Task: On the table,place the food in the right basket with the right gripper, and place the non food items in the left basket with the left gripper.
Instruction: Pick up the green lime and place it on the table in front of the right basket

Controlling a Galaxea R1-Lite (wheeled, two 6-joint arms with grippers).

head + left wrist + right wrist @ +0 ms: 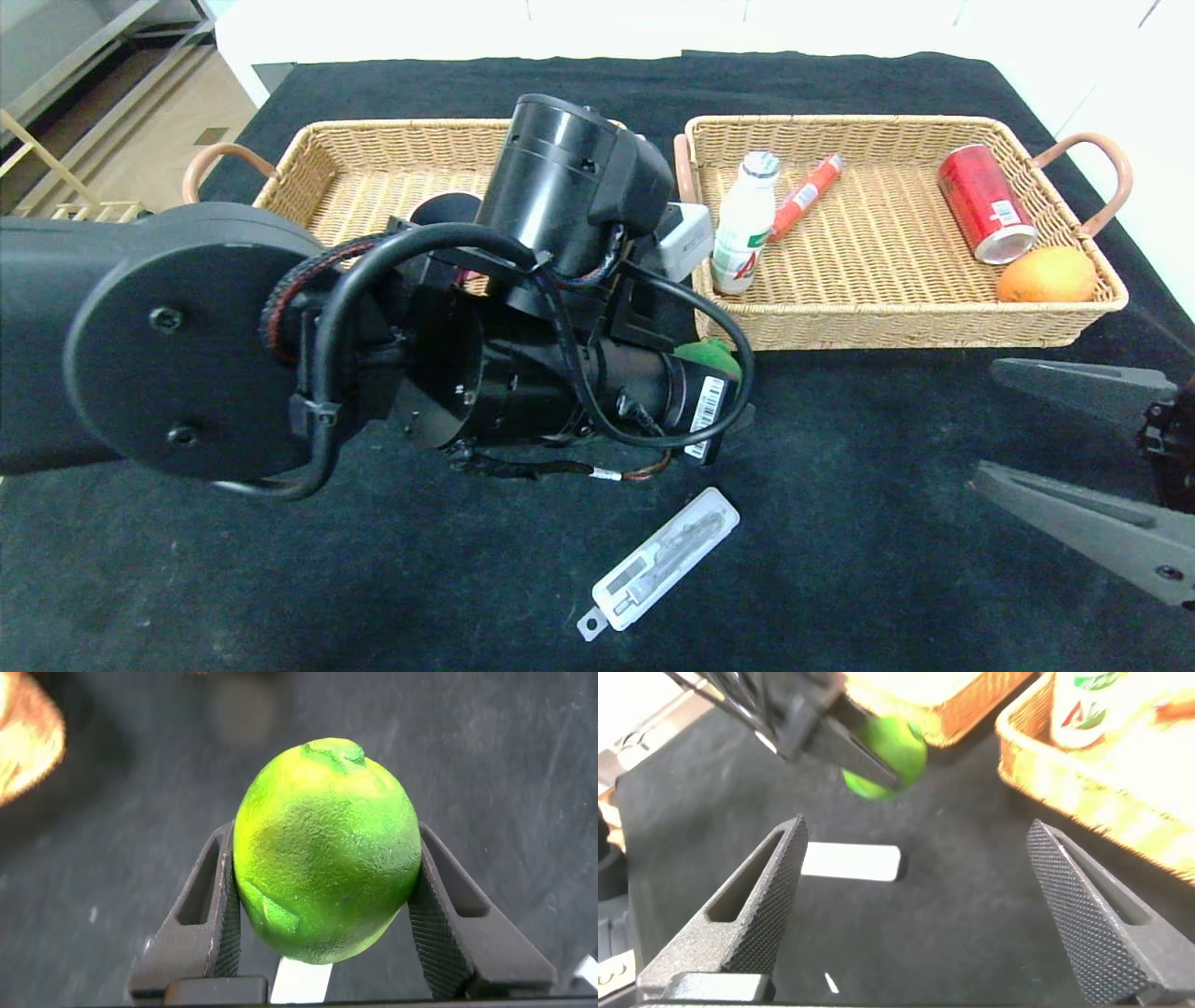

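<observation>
A green lime (pixel 327 849) sits clamped between the two fingers of my left gripper (pixel 324 833), held above the black table. In the head view only a sliver of the lime (pixel 714 355) shows past my left arm, just in front of the gap between the baskets. In the right wrist view the lime (pixel 885 756) hangs in those fingers. My right gripper (pixel 985 425) stands open and empty at the table's right front (pixel 917 831). The left basket (pixel 373 159) and right basket (pixel 896 322) stand at the back.
The right basket holds a white bottle (pixel 744 224), an orange-red stick (pixel 806 196), a red can (pixel 988 203) and an orange (pixel 1046 275). A white camera (pixel 686 238) shows on my left wrist. A white blister pack (pixel 663 560) lies on the cloth near the front.
</observation>
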